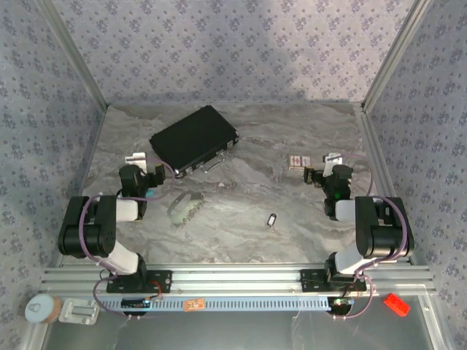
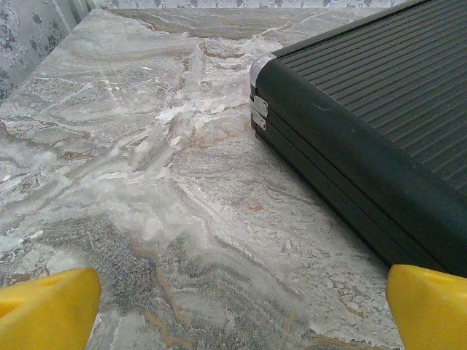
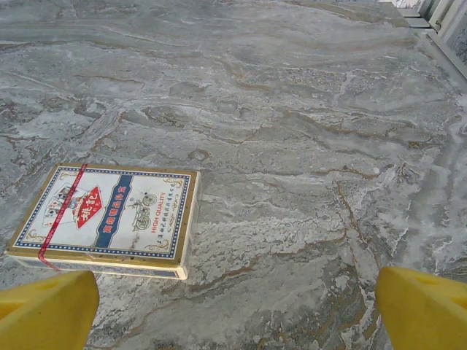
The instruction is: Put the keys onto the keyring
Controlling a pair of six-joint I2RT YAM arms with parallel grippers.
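1. Right now, both of my tools stand with their yellow fingers spread wide apart and nothing between them: the left tool (image 2: 241, 310) and the right tool (image 3: 233, 310) each show bare marble tabletop (image 1: 255, 186) in the gap.
2. What I take for the key (image 1: 271, 219) is a small pale piece with a dark outline, lying flat on the open tabletop between my two arms, nearer the right arm than the left.
3. Seen from above, it lies closer to the arm bases than either tool does. It is left of the right tool and right of the left tool, well apart from both and touching nothing.
4. Its long axis runs roughly from the near edge toward the far edge, tilted slightly. It is too small for me to tell which end is the head.
5. A pale greenish lump (image 1: 182, 208) with a beaded edge rests near my left arm; I cannot tell what it is.
6. Just right of my left tool sits a closed black case (image 2: 379, 124).
7. Just ahead of my right tool's left finger (image 3: 44, 313) lies a boxed deck of cards (image 3: 109, 211), flat and face up.
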